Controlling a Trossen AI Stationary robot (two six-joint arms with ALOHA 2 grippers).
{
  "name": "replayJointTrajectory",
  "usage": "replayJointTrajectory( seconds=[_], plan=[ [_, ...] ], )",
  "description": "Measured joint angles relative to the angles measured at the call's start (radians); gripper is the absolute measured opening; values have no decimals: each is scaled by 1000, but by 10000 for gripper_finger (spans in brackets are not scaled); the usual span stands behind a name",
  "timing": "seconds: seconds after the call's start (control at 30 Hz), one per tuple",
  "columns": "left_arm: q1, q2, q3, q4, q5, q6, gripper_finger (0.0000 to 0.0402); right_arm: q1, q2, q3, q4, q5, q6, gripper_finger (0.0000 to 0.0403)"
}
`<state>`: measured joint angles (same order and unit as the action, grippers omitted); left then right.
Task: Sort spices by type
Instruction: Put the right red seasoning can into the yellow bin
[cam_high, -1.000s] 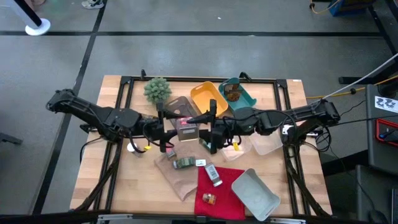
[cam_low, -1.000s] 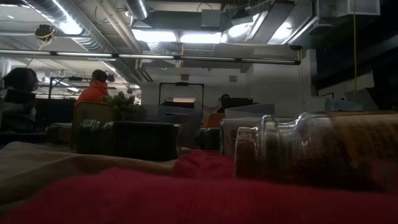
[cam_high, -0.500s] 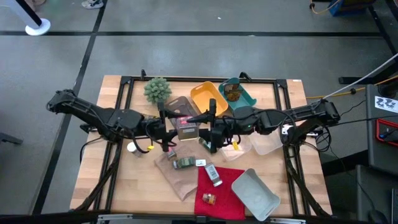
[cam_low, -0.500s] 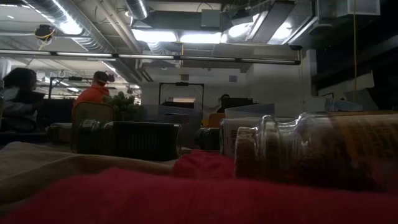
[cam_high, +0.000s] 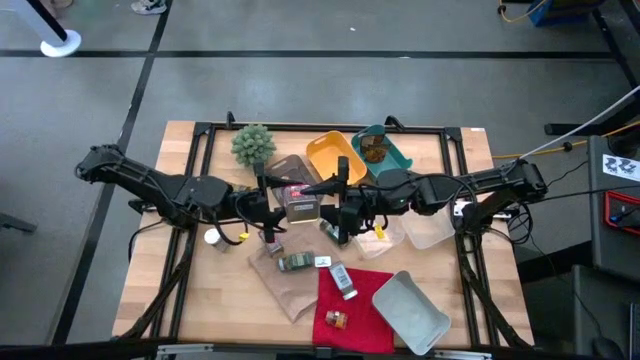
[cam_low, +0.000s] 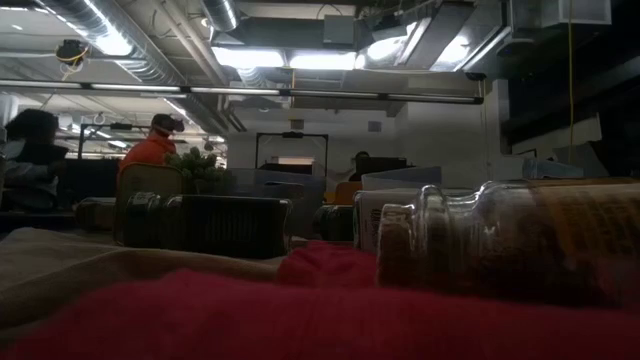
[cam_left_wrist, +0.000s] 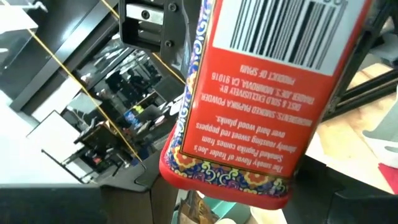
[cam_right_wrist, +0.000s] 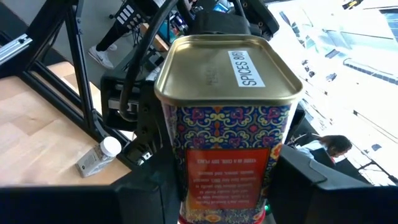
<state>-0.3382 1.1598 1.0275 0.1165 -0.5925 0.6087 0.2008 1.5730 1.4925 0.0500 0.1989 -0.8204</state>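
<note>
Both arms met at the middle of the table over the red tin (cam_high: 302, 207), a boxy paprika tin held up between them. The left gripper (cam_high: 268, 208) was at one end of it and the right gripper (cam_high: 340, 210) at the other, jaws set fairly wide to span the body. In the right wrist view the tin (cam_right_wrist: 227, 118) stood with its gold metal base plate facing the camera; in the left wrist view its printed back panel (cam_left_wrist: 261, 93) filled the frame.

It looked like a stiff, thin-walled metal box, light for its bulk, with smooth lacquered sides that could slip under a loose pinch. The flat broad faces were the sound places to hold, mid-height, away from the rounded corners. Squeezing hard could probably dent the walls, so a moderate grip seemed right. Which arm carried the weight could not be told from above.

Other spices lay nearer the front: a green-capped jar (cam_high: 295, 262) on the brown paper (cam_high: 290, 290), a white-labelled jar (cam_high: 343, 281) and a small brown jar (cam_high: 337, 320) on the red cloth (cam_high: 360, 310). The glass ones would roll and could chip
</note>
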Motion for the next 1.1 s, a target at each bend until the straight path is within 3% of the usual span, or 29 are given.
replayJointTrajectory(
  seconds=[0.33, 0.67, 1.1],
  plan=[
    [4, 1, 0, -2, -10, -50, 210, 0, 2, 0, 1, 0, 1, 177],
    [5, 1, 0, 1, -3, 5, 212, 1, 2, 0, 2, -8, -1, 177],
    [2, 1, 2, 35, -16, -9, 294, 1, 4, -2, -11, -7, 5, 177]
  ],
)
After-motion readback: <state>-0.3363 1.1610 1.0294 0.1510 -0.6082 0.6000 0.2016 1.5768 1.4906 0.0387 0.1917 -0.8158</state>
